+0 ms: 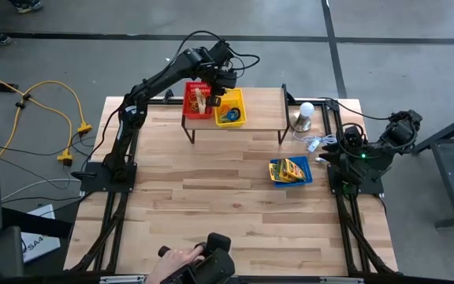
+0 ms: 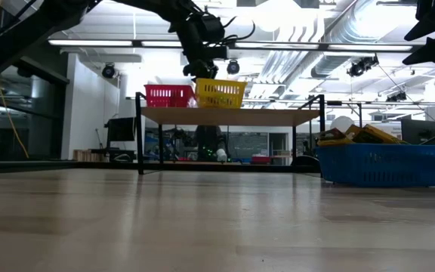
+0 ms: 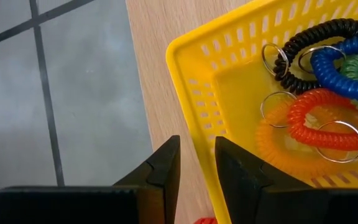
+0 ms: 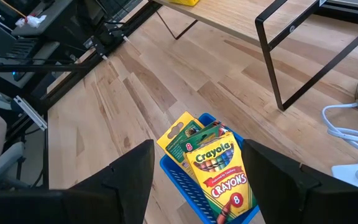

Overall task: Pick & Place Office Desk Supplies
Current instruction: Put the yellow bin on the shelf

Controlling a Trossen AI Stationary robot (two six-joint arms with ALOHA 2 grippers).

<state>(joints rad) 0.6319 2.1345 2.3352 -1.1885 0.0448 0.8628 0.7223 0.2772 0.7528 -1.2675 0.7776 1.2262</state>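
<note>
On a raised wooden shelf (image 1: 262,106) at the table's far side stand a red basket (image 1: 198,100) holding tan rubber bands and a yellow basket (image 1: 231,108). The yellow one holds coiled rings (image 3: 328,93) in black, blue, green, red and orange. My left gripper (image 3: 197,163) hangs open just above the yellow basket's corner (image 3: 185,56), with nothing between its fingers. A blue basket (image 1: 290,170) of yellow-and-green crayon boxes (image 4: 219,168) rests on the table at the right. My right gripper (image 4: 197,180) waits open at the table's right edge, short of that basket.
A white bulb on a metal base (image 1: 305,115) and a tangle of white wire (image 1: 315,143) lie right of the shelf. The shelf's black legs (image 4: 272,62) stand on the table. A person's hand (image 1: 181,256) rests at the near edge. Bare wood (image 1: 211,197) fills the middle.
</note>
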